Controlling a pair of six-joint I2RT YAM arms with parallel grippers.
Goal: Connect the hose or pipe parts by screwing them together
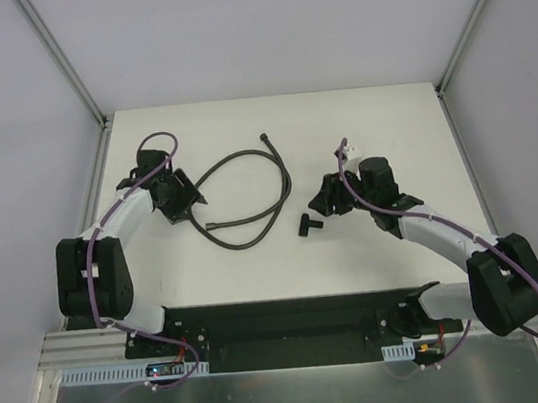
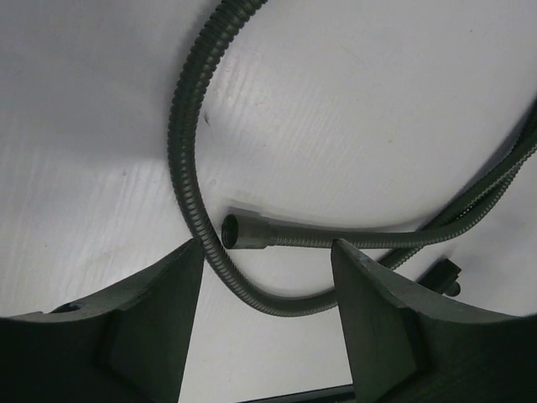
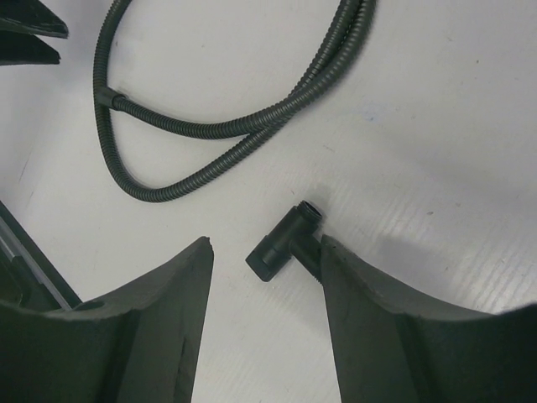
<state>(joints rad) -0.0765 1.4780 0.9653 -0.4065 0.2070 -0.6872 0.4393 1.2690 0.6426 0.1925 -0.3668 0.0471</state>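
**Two claws open over loose parts, nothing yet in hand**

Above the white worktop (image 1: 386,122), the left claw (image 2: 267,252) hovers open over the hose (image 2: 178,143). The hose's dark end fitting (image 2: 243,231) lies flat on the worktop, below and beyond the fingers (image 2: 151,319). A loop of the same hose runs below the fingers too, just beside the fitting.

The right claw (image 3: 264,242) is likewise open, and it is still above the small tee (image 3: 284,243). The tee lies off-centre, well below the fingers, and touches neither.

From above, the tee and the hose end lie apart, with the hose's curl between them.

We read the step in hand as the pick-up of both parts.

- **Left claw:** we would settle it on the rigid fitting rather than the ribbed hose, behind the mouth so the thread stays free. The stray loop must stay out of the jaws, or both runs get pinched together.
- **Right claw:** we would centre it first, since a lopsided squeeze may skid the tee along the worktop. It should take the tee by its body and leave a port exposed.

Once both parts are lifted, the two axes want lining up before any turning starts, as a crooked start risks cross-threading.
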